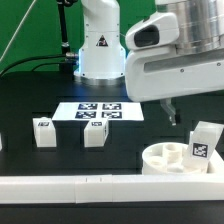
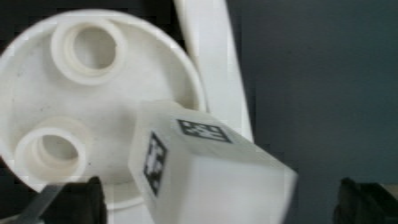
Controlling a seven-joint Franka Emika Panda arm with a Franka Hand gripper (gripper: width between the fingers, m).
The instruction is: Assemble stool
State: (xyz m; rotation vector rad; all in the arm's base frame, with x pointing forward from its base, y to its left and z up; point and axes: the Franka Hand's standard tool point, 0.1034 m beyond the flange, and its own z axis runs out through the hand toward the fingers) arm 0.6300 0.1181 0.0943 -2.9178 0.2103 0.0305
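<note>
Wide-spread, empty jaws flank a white rectangular plastic leg block (image 2: 205, 160), likely light, stiff and slick, best pinched across its flat sides, standing at the rim of the round white seat (image 2: 134, 95) on the black table (image 1: 60, 158).

Bare table (image 1: 140, 135) between marker board (image 1: 100, 112) and seat (image 1: 163, 160); wall (image 1: 60, 185) just beside seat.

Your arm (image 1: 175, 60) shows up glossy white with rounded housings, and there's a dark grey oval cap (image 1: 143, 35) on the near joint. Look at the white base (image 1: 98, 62): a small black triangular mark (image 1: 100, 42) on its front, black cables (image 1: 66, 28) running beside it. Down on the pincer (image 1: 170, 113), the fingers (image 2: 68, 200) are dark, nearly black.
</note>
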